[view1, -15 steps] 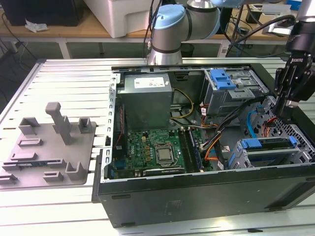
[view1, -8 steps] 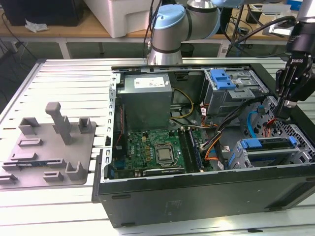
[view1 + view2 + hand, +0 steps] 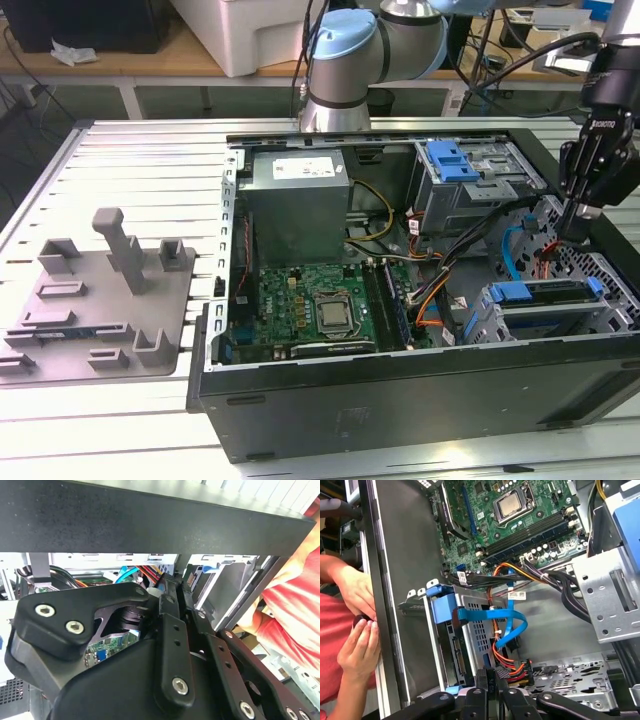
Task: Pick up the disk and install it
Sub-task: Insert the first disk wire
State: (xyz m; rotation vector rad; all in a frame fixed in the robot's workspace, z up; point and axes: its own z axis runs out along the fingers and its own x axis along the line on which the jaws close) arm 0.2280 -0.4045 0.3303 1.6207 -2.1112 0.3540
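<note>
The claw (image 3: pixel 574 228), pressed together on nothing, is hanging at one o'clock of the disk (image 3: pixel 548 293), which is sitting in the drive cage (image 3: pixel 478 322); I'd be seating it squarely and gently, avoiding the blue cable (image 3: pixel 512 252).

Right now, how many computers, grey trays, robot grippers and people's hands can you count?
Computer case: 1
Grey tray: 1
Robot gripper: 1
Hands: 2
Total: 5
</note>
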